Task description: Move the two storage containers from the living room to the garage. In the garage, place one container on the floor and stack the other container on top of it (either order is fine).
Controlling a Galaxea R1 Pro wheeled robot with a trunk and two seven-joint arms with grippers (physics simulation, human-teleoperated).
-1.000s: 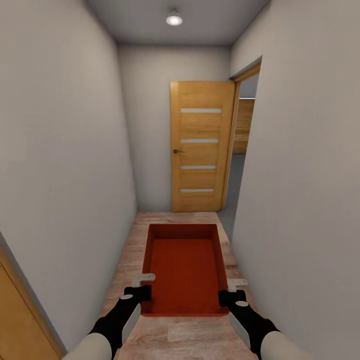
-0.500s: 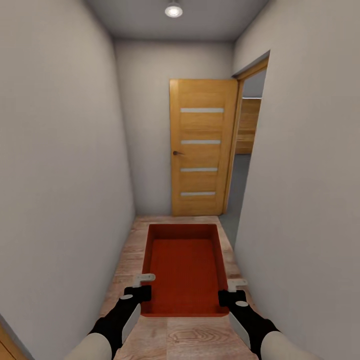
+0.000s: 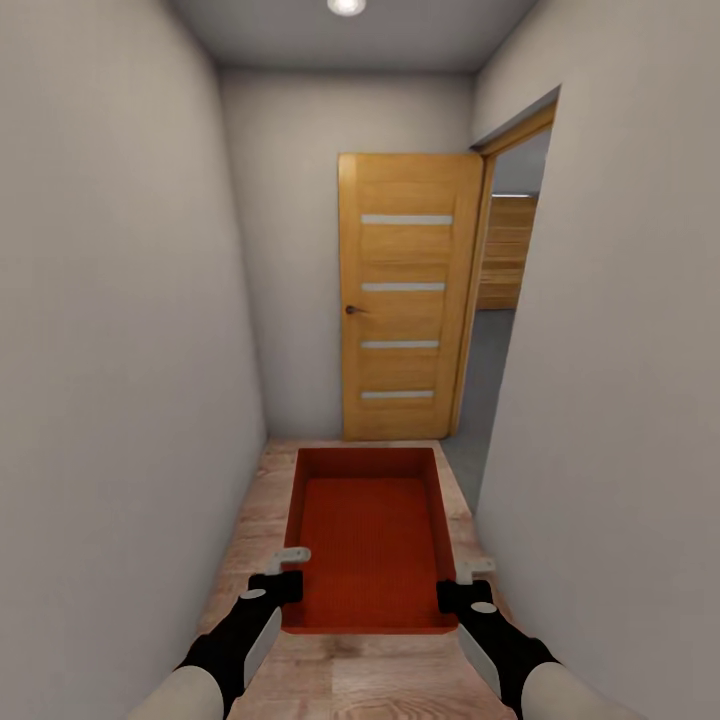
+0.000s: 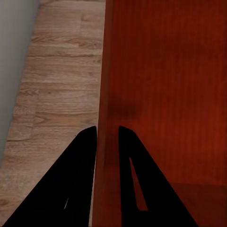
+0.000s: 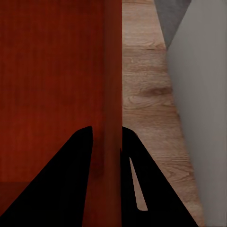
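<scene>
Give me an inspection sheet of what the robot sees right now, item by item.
Surface: light wood-plank flooring along a narrow corridor.
Job's things: one red-orange container, empty, carried level in front of the robot.
Clutter: nothing seen.
Grippers: left gripper clamps the container's left wall; right gripper clamps its right wall, one finger inside, one outside.
Cables: nothing seen.
Surroundings: pale walls close on both sides; open wooden door ahead; doorway on the right showing grey floor and wood slats beyond; ceiling light.
</scene>
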